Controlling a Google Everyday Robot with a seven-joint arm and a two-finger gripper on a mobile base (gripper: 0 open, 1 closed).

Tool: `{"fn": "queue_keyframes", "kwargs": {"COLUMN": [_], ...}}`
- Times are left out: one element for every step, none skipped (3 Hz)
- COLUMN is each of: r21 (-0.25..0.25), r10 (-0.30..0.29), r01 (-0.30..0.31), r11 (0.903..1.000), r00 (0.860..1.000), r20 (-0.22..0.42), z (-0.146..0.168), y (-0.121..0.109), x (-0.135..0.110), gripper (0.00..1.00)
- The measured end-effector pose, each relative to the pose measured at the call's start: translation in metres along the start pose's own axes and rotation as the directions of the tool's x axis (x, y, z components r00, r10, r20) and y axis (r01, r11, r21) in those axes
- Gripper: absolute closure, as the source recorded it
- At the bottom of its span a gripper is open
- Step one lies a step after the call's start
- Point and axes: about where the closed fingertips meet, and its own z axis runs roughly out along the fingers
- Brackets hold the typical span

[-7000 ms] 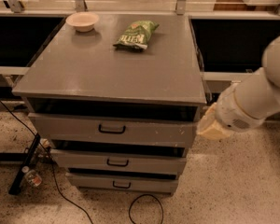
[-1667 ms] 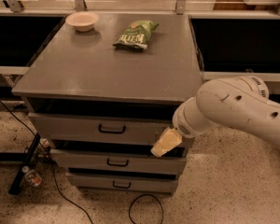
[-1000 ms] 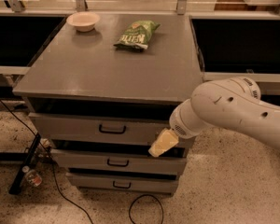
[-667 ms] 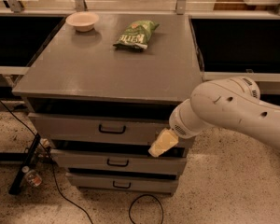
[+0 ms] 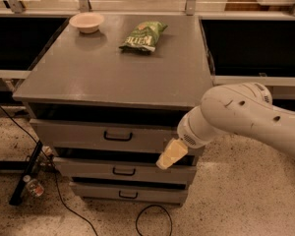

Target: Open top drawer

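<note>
Down by the right end of the drawer fronts, our tool (image 5: 171, 154) (clenched or released, we cannot tell) has moved down and across, but the top drawer (image 5: 73, 131) under the bench (image 5: 113, 75) stays unopened, its black loop handle (image 5: 118, 136) well apart.

Here's a robot test lab by the look of it: speckled floor (image 5: 246, 200), loose black cables (image 5: 155, 206) trailing at 6 o'clock, plain grey bench (image 5: 113, 68) between dark bays (image 5: 250, 43), gripper (image 5: 169, 155) at 5 o'clock against the bench front.
</note>
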Motion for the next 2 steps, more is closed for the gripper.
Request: {"fn": "queue_keyframes", "kwargs": {"r21": [-0.029, -0.078], "r10": [-0.015, -0.04], "r01": [0.015, 0.039], "r11": [0.9995, 0.9962], "r00": [1.0, 0.999], "r20": [-0.004, -0.015], "z": [0.005, 0.021], "y": [0.005, 0.014], "x": [0.0, -0.001], "gripper": [0.0, 0.0]}}
